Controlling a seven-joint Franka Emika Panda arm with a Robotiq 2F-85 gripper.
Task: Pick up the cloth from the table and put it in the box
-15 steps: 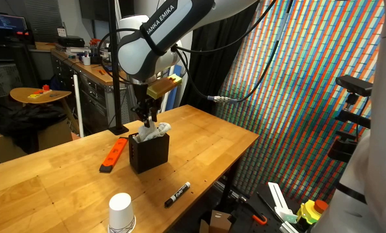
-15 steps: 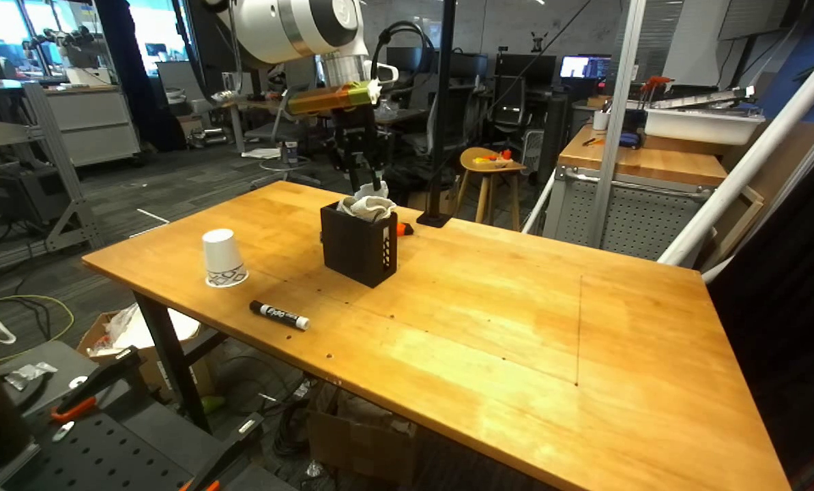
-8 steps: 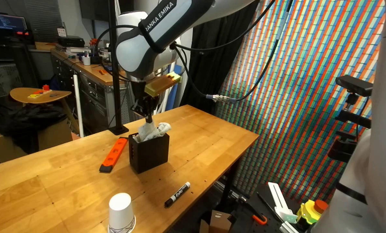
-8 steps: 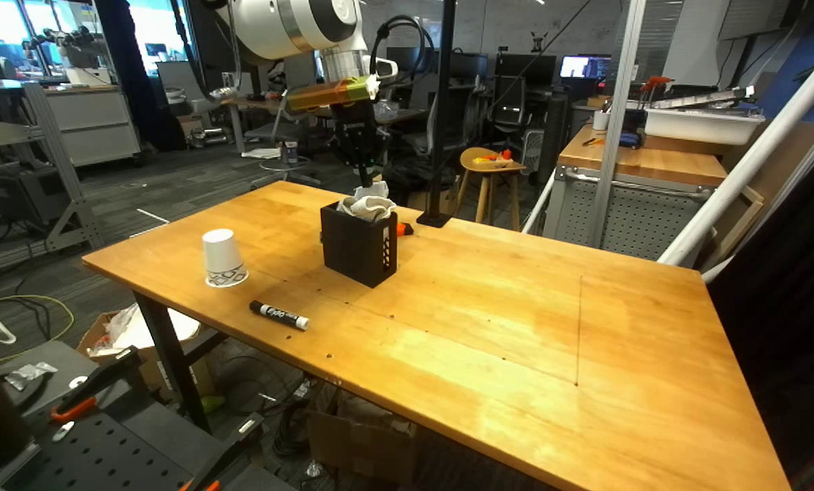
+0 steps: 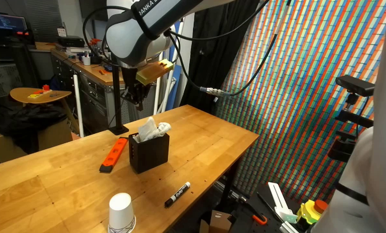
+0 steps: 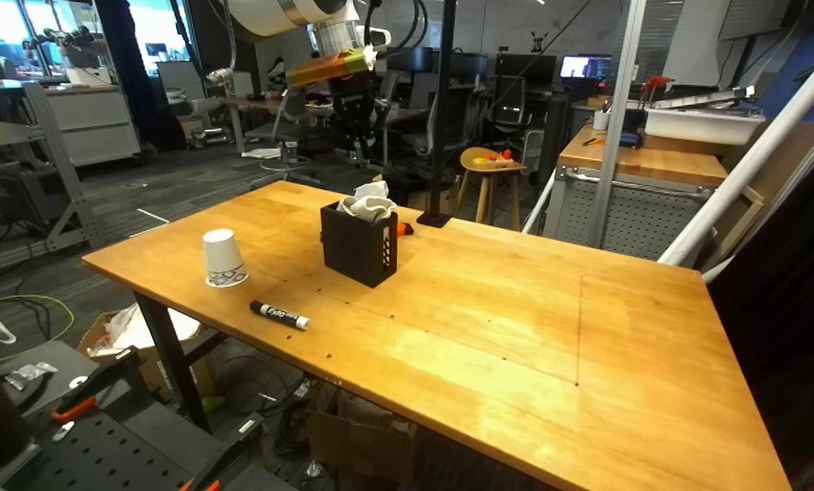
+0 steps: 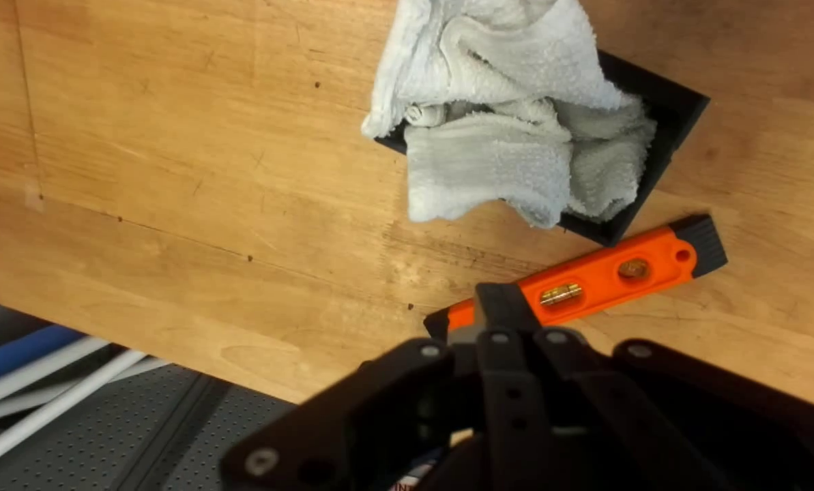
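Cloth [image 7: 499,136] is stuffed in box [image 5: 150,154], folds propped above rim, prob. b/c opening's tight. Pincer [image 5: 140,106] is held clear, tips together, nothing gripped, prob. so folds aren't snagged; placing judged done.

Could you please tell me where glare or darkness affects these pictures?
In an exterior view, the windows look washed out and the wooden tabletop has a pale, shiny patch; in the wrist view, the gripper is dark, hiding much of its detail, while the white terry cloth shows its texture clearly.
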